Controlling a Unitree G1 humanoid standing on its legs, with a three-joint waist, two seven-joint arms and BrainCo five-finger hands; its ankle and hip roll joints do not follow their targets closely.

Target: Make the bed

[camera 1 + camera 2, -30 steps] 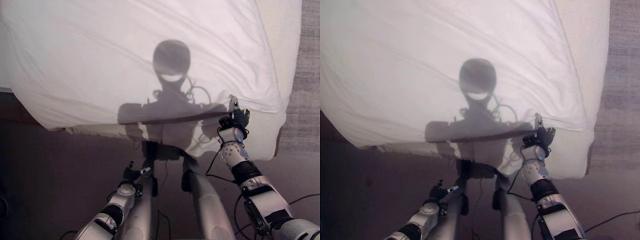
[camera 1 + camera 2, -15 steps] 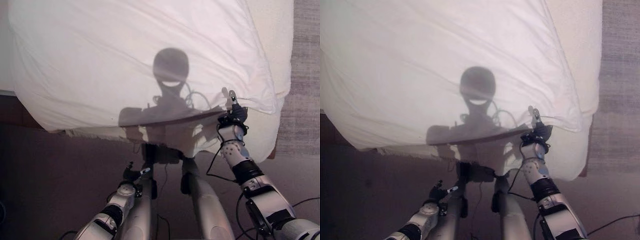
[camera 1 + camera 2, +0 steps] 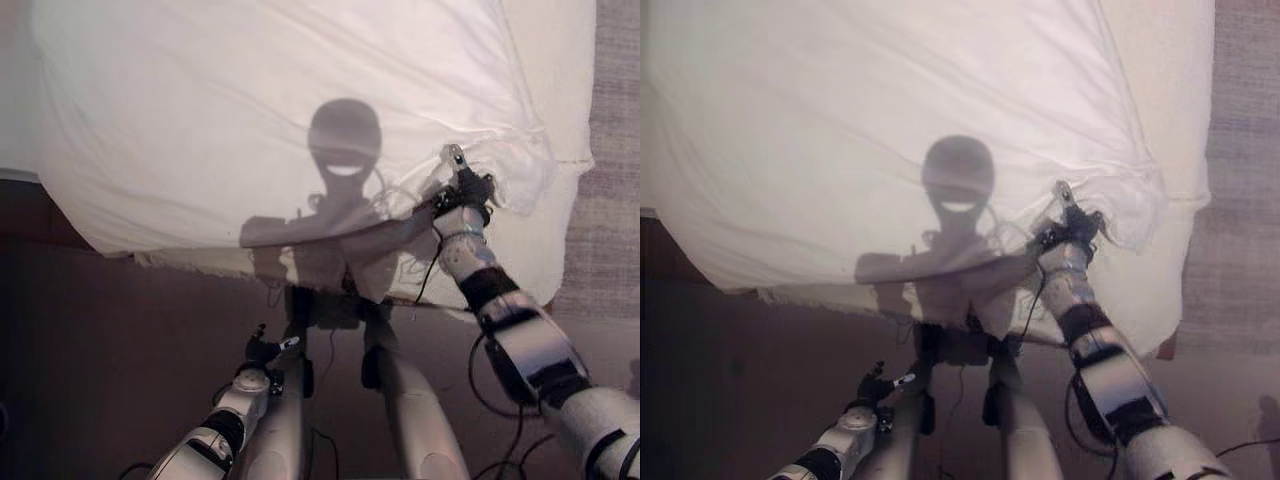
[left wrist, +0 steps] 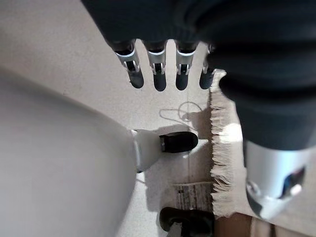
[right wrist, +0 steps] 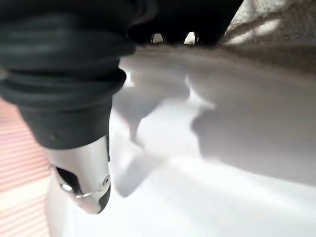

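The right hand [image 3: 466, 190] is open against the white duvet [image 3: 250, 110] at its near edge, cloth bunching round the spread fingers. Soft and light, it is likely draping and slipping; a hem grip suits. The left hand [image 3: 262, 352] is hanging low, fingers relaxed.

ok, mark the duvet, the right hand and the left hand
duvet [image 3: 200, 120], left eye view, flat middle of the white cloth.
right hand [image 3: 463, 190], left eye view, dark back of the hand at the duvet's edge.
left hand [image 4: 157, 74], left wrist view, one of the straight fingers.
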